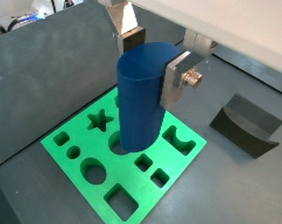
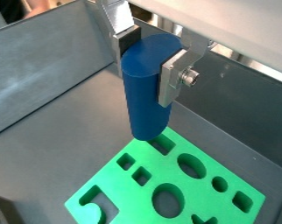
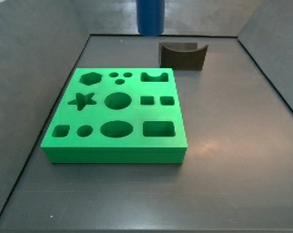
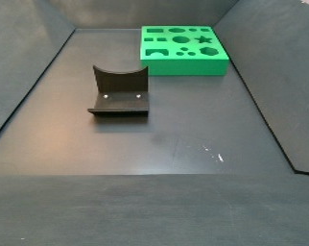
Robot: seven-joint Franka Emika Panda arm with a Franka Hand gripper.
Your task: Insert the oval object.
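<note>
The gripper holds the oval object upright between its fingers, above the green board. The fixture stands beyond the board, at upper centre in a side view.

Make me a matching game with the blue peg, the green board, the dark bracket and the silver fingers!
Things:
1. oval object
2. green board
3. fixture
4. gripper

Descriptions:
A. lies flat on the floor, full of shaped holes
B. blue, hanging upright above the board
C. dark, standing on the floor away from the board
D. shut on the peg's top

Pairs: 1-B, 2-A, 3-C, 4-D
</note>
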